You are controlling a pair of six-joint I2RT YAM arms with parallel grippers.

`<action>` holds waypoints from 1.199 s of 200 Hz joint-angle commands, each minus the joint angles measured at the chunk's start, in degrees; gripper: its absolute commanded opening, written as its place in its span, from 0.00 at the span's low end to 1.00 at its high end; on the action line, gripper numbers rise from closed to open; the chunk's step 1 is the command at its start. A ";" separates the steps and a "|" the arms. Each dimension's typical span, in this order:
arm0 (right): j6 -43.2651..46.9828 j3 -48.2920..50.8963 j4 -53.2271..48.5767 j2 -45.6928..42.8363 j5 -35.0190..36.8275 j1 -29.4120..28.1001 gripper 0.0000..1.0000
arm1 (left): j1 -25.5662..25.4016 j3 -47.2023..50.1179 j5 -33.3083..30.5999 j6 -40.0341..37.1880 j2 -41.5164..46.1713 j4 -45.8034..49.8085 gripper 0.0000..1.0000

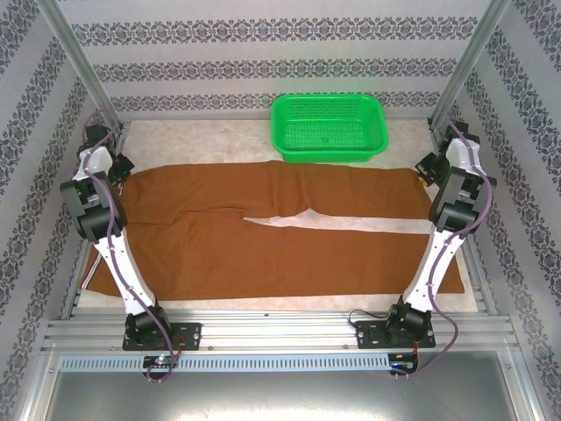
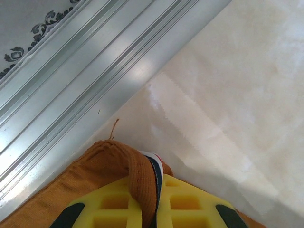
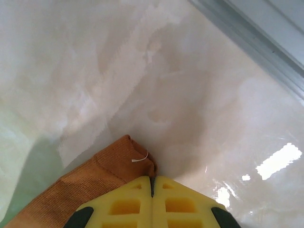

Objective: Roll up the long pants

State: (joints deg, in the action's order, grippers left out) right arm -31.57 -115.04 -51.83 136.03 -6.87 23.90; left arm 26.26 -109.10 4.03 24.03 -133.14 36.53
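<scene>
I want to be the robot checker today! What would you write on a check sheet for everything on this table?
Surface: pale table, shiny, no spills seen.
Job's things: long pants lie flat and unrolled, waist to the left, legs to the right.
Clutter: empty green basket at the far edge, beside the far leg.
Grippers: left gripper jaws shut on a fold of the pants; right gripper jaws shut at a hem corner, grip unclear.
Cables: purple cables run along both arms, none on the cloth.
Surroundings: patterned walls, metal frame.
</scene>
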 commanded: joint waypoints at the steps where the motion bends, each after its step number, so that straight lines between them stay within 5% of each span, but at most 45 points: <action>1: 0.33 -4.88 -5.01 1.44 1.98 0.90 0.23 | -0.45 -3.03 0.50 -0.18 1.13 4.29 0.00; 31: -0.21 -5.69 -3.22 0.95 3.23 0.58 0.47 | -0.43 -3.20 0.84 -0.53 1.81 4.11 0.00; 102: 1.95 -42.04 -22.41 20.36 5.78 -1.27 0.49 | -0.98 -4.80 1.64 -1.18 0.06 4.54 0.00; 181: 4.97 -28.66 -21.20 16.79 7.47 -1.41 0.48 | -1.00 -7.54 2.78 -1.08 -1.90 4.99 0.00; 200: 5.16 -28.44 -20.87 16.99 6.46 -1.56 0.27 | -0.95 -7.12 3.52 -0.61 -2.19 4.55 0.00; 209: 5.09 -28.06 -20.46 16.88 5.91 -1.68 0.01 | -1.04 -7.01 3.61 -0.55 -2.27 4.51 0.00; 240: 4.28 -25.85 -17.93 14.50 6.68 -1.92 0.00 | -1.09 -5.94 2.98 -0.54 -1.57 4.56 0.00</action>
State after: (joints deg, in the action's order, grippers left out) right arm -27.03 -143.96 -69.82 151.79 -1.02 22.61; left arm 25.87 -114.69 6.68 23.57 -134.47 40.47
